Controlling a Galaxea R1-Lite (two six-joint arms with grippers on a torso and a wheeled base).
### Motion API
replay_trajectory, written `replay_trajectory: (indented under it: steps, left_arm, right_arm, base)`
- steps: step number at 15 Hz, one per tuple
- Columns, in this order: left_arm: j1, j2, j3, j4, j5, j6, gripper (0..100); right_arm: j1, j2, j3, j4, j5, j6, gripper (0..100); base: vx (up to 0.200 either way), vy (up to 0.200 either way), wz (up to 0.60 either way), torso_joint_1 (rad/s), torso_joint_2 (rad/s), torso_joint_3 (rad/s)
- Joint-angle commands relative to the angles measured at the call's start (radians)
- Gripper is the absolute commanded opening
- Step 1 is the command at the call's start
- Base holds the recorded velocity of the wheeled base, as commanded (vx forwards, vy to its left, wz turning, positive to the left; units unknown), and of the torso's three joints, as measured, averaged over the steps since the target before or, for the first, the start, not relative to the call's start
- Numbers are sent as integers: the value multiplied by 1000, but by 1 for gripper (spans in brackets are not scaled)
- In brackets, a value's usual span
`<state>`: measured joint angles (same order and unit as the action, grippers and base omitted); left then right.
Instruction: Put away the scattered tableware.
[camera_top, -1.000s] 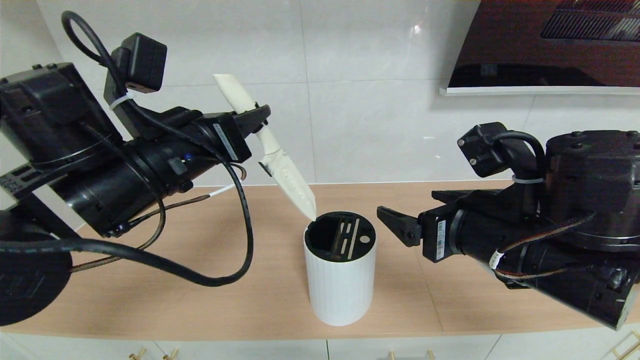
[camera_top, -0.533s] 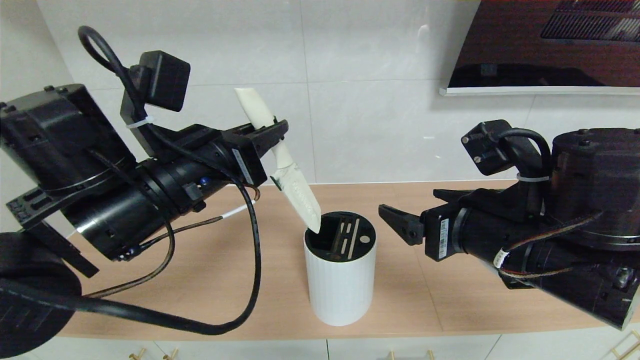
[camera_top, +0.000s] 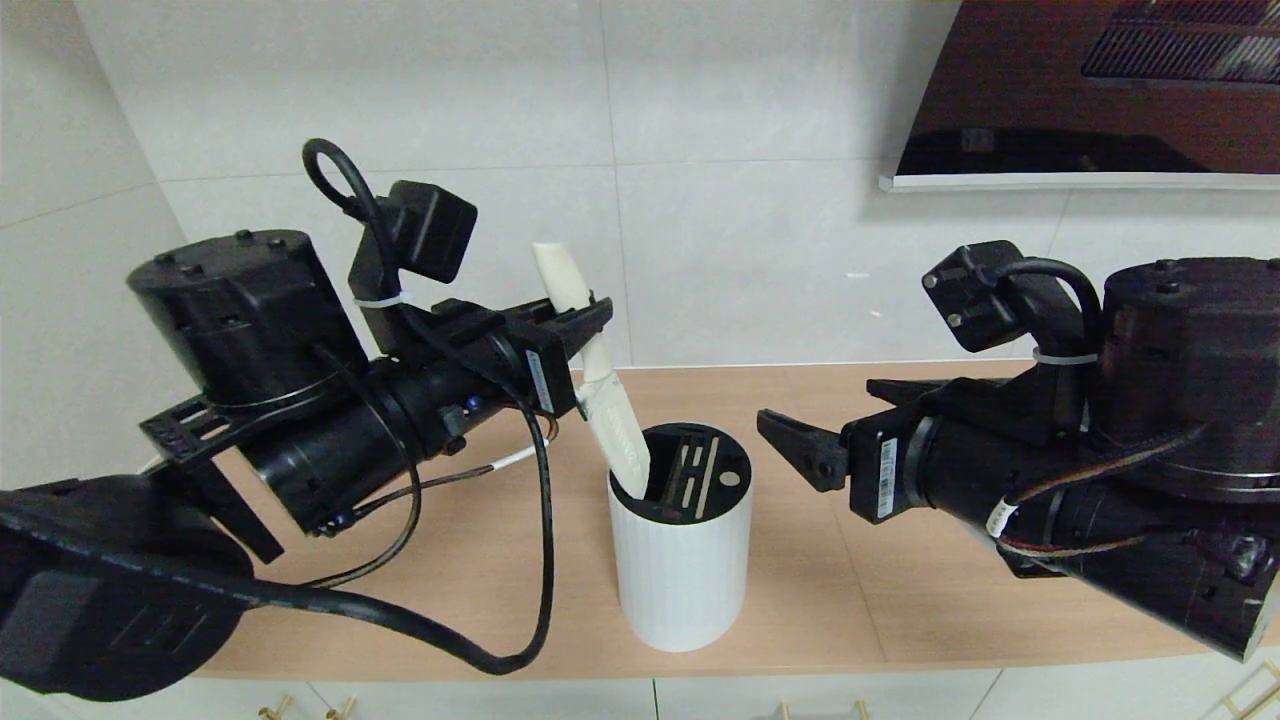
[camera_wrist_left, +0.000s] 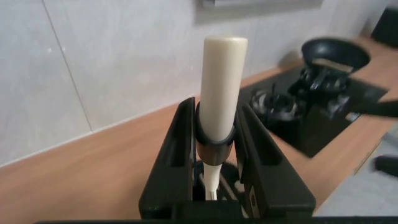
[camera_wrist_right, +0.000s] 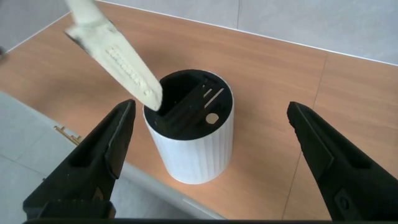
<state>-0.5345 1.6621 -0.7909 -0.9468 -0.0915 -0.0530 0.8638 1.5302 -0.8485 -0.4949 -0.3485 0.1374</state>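
Left gripper (camera_top: 590, 325) clamped on the white knife (camera_top: 612, 425) by its handle, blade angled down to feed its tip into the holder (camera_top: 682, 570), near the bench (camera_top: 900, 600) front edge. Right gripper (camera_top: 815, 402) spread wide, empty, just beside the holder, probably on standby.

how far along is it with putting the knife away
Done: the left gripper grips the knife by its handle, blade tip just inside the holder. In hand: seating it. Left: lower it fully and release. The right gripper is open beside the holder, empty.
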Motion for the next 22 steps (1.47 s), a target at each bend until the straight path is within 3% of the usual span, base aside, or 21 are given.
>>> replay_trajectory:
  steps: [1,5,10,15,19,22]
  left_arm:
    - [-1,47,1,-1,1,1,0]
    - [1,87,1,0,6,15,0]
    - [-1,171,2,0,88,58,0]
    - [-10,205,13,-1,98,59,0]
    - [-55,197,10,-176,122,59,0]
    - [-71,197,9,-199,124,58,0]
  right_arm:
    - [0,2,3,-1,0,-1,100]
    - [0,2,6,-1,0,-12,100]
    - [1,1,6,-1,0,-13,100]
    - [1,2,6,-1,-1,-13,100]
    - [3,1,6,-1,0,-13,100]
    - [1,1,6,-1,-1,-13,100]
  base:
    - [0,0,0,0,0,0]
    - [0,0,0,0,0,0]
    - [0,0,0,0,0,0]
    - [0,0,0,0,0,0]
    - [0,0,0,0,0,0]
    - [0,0,0,0,0,0]
